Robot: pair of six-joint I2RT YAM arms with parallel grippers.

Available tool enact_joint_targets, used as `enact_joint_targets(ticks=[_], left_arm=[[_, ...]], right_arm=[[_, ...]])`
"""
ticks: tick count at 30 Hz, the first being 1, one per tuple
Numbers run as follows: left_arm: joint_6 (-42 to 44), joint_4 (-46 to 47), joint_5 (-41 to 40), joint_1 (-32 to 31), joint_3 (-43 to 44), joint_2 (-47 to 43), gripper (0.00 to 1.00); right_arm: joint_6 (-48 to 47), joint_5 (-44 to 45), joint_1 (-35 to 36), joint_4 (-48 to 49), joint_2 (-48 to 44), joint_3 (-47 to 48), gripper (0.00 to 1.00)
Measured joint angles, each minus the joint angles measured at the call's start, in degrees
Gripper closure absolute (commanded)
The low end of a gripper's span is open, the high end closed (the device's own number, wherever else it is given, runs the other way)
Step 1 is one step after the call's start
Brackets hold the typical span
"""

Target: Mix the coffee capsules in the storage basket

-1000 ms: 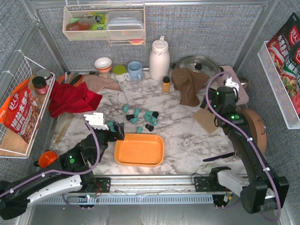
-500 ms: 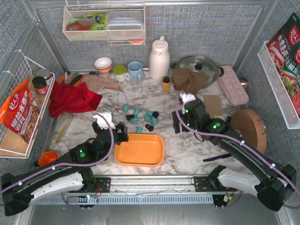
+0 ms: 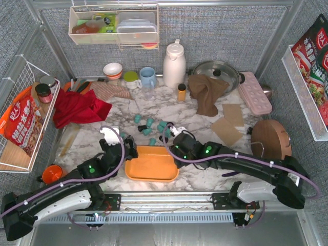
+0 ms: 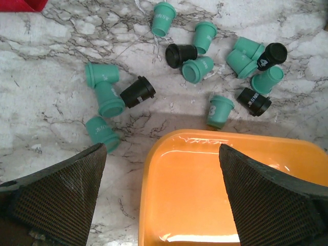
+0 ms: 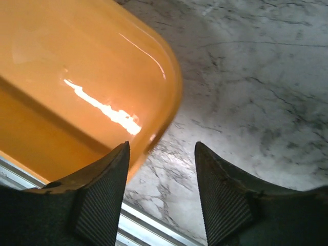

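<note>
Loading step is pending. The storage basket, a glossy orange plastic tray with rounded corners, is sitting empty on the marble-patterned table. The coffee capsules, tapered teal and black pods, are lying scattered just beyond its far rim. The left claw and right claw are hovering, fingers apart, at the basket's corners. The next move probably calls for closing the right claw on the basket's rim.

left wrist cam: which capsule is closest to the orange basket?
The teal capsule with a white 3 on its side, almost touching the storage basket at its far rim. Every other capsule lies clearly farther from it.
</note>
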Motion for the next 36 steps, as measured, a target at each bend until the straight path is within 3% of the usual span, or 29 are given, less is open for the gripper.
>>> enact_joint_targets(ticks=[3,9,15,21,24,36], left_arm=[[-0.57,-0.04,0.52,0.31,-0.90,-1.33,0.01],[-1.38,-0.13,1.40,0.37,-1.95,-4.15,0.01],[-1.38,-0.48,1.40,0.46,-2.49,-4.81,0.01],[-1.29,-0.37,1.31,0.55,-3.17,-5.20,0.01],[-1.11,0.04,1.01,0.57,-3.45,-5.46,0.01],[-0.15,0.87,-0.02,0.70,-3.61,-5.31,0.01]], right_arm=[[1.70,0.92,2.34,3.63,3.37,-0.44,0.54],[4.83,3.91,3.21,8.07,7.52,-1.05,0.59],[6.29,6.40,3.30,8.24,8.57,-1.25,0.86],[7.06,7.34,3.37,7.06,8.09,-1.36,0.91],[7.50,8.26,2.89,5.68,7.10,-1.92,1.00],[11.58,11.93,-1.03,1.86,-4.55,-10.12,1.00]])
